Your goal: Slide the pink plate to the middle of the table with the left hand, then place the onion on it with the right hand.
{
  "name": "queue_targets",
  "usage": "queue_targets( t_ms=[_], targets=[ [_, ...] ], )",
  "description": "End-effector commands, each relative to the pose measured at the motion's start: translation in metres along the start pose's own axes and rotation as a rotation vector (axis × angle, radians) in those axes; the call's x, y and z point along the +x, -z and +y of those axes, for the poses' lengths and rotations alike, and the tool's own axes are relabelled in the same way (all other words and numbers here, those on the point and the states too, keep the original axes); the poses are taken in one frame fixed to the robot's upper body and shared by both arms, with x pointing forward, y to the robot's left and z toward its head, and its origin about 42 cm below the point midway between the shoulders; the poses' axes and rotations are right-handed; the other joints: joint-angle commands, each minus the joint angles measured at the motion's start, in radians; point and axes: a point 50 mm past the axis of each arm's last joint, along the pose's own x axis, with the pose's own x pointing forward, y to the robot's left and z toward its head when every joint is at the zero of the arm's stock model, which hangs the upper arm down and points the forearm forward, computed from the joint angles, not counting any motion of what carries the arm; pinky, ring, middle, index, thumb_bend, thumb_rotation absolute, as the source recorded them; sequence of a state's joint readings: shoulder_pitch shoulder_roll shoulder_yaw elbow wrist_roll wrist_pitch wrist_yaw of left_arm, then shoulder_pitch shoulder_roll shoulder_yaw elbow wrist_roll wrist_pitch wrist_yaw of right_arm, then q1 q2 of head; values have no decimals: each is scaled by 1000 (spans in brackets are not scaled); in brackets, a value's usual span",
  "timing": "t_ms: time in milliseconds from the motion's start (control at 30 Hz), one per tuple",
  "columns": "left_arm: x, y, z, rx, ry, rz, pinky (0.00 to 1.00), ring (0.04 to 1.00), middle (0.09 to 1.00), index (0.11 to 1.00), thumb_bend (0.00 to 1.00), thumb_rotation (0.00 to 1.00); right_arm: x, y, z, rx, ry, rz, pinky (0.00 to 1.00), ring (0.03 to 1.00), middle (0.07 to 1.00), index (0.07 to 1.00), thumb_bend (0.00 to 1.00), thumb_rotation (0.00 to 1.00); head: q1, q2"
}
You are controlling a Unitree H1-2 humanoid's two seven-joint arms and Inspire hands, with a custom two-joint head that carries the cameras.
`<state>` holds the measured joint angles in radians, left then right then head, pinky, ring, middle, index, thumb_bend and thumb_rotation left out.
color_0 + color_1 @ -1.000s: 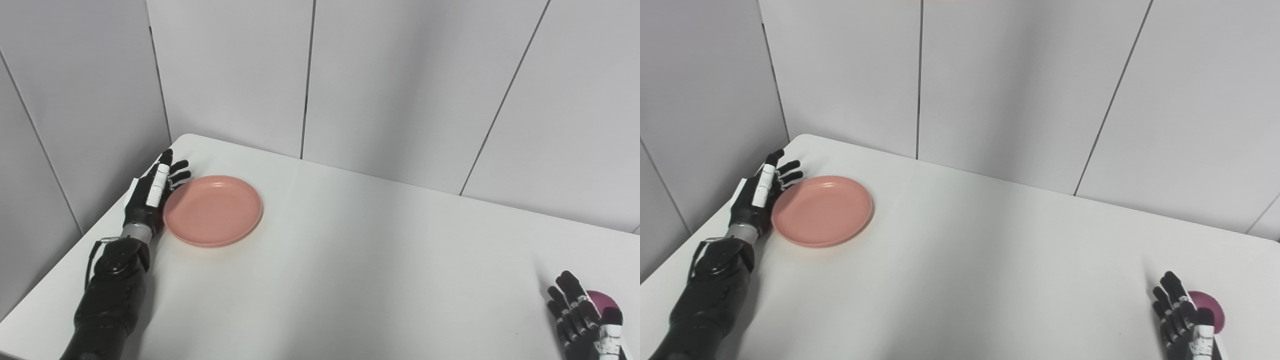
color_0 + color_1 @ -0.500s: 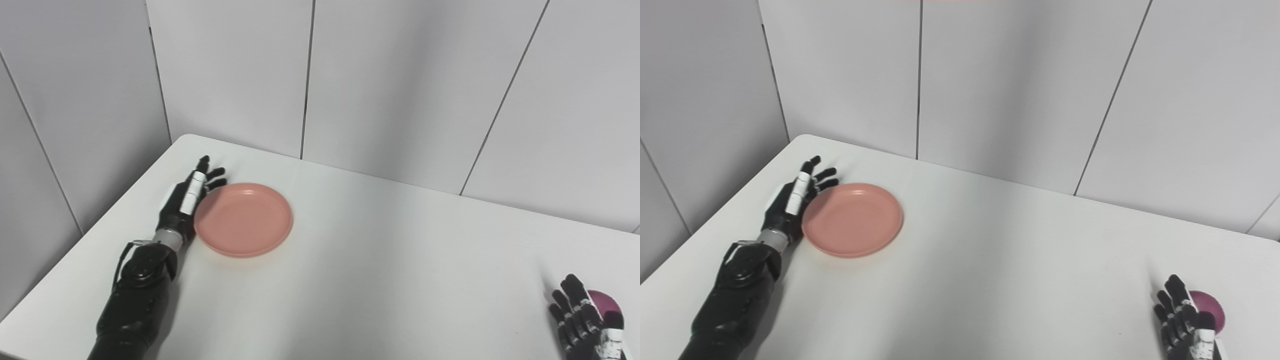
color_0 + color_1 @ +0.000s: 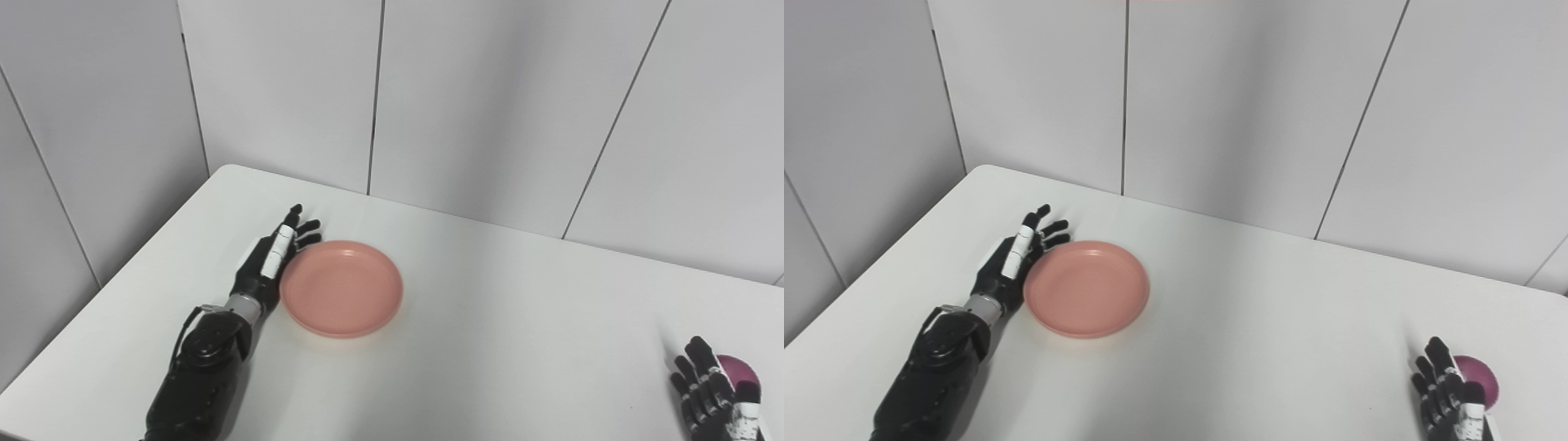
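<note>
A round pink plate [image 3: 341, 288] lies flat on the white table [image 3: 478, 343], left of the middle. My left hand [image 3: 269, 263] is open, fingers stretched out, its palm side pressed against the plate's left rim. At the bottom right corner a purple onion [image 3: 738, 370] rests on the table, half hidden behind my right hand [image 3: 710, 398]. That hand is open, fingers spread upward, just left of the onion and not closed on it. In the right eye view the plate [image 3: 1086, 288] and the onion [image 3: 1479, 380] show the same way.
Grey wall panels [image 3: 465, 104] stand close behind the table's far edge and along its left side. The table's left edge runs diagonally toward the bottom left corner.
My left hand has pushed the pink plate rightward and slightly toward me across the table, staying against its left rim. The right hand has stayed in about the same place beside the onion.
</note>
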<state>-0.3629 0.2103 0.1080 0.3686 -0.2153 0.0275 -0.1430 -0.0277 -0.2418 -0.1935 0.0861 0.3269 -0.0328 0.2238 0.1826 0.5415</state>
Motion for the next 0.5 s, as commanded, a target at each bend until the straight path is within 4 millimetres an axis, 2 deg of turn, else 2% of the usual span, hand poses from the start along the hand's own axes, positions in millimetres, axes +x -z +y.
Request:
queue_targets(
  t_ms=[0, 233, 467],
  targets=[
    [5, -7, -23, -8, 74, -12, 822, 856, 882, 979, 960, 923, -27, 41, 14, 82, 17, 131, 1000, 997, 993, 976, 787, 1000, 1, 1],
    [1, 2, -60, -14, 141, 17, 792, 840, 865, 960, 940, 915, -26, 42, 17, 93, 26, 129, 1000, 989, 988, 963, 802, 1000, -19, 7],
    [-4, 18, -90, -45, 205, 55, 810, 841, 865, 956, 957, 885, -25, 44, 21, 89, 24, 127, 1000, 979, 977, 957, 812, 1000, -43, 12]
  ],
)
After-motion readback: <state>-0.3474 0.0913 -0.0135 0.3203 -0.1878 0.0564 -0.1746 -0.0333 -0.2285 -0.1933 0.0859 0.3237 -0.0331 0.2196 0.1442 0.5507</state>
